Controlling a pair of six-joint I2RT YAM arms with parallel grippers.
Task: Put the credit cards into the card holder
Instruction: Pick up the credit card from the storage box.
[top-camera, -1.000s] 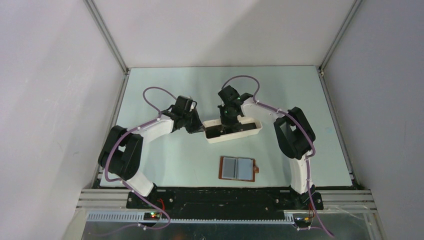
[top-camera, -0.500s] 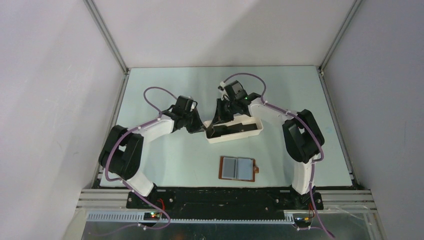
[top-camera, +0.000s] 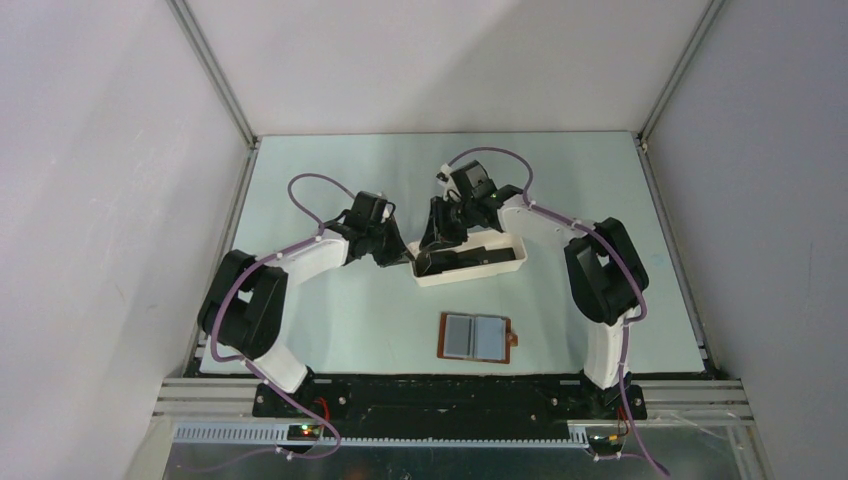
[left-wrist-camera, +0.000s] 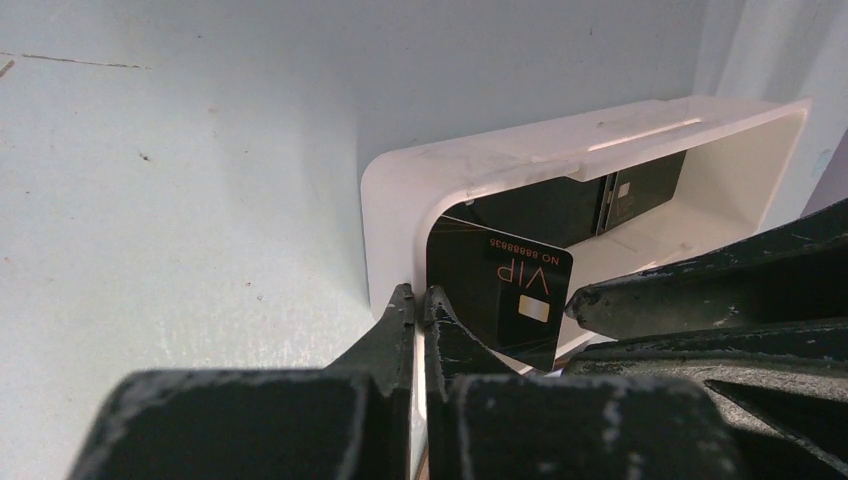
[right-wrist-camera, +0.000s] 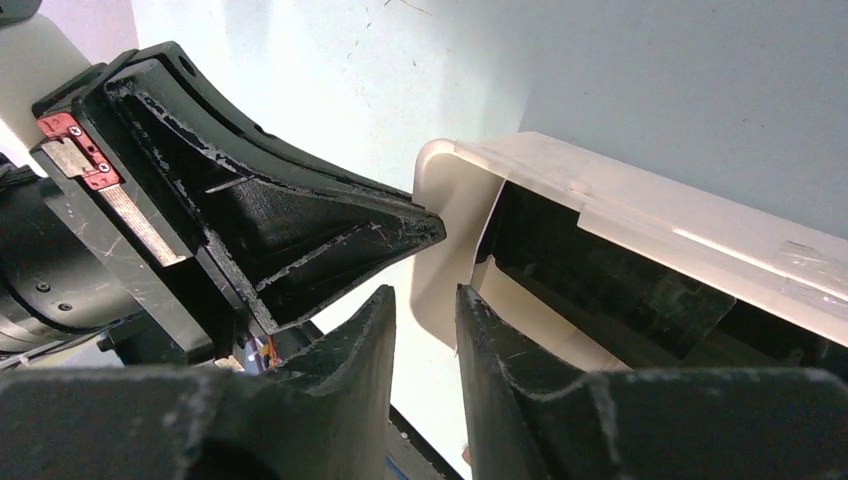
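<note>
Apparently unheld, one credit card (left-wrist-camera: 500, 295) leans in tray (left-wrist-camera: 560, 150) — right gripper (right-wrist-camera: 425, 300) parted.

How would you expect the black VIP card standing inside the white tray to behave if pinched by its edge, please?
The VIP card looks thin yet flat, so it is probably stiff with slight flex. Its smooth face suggests it may slip when pinched. Standing tilted on edge at the white tray end, it could easily topple if nudged.
</note>
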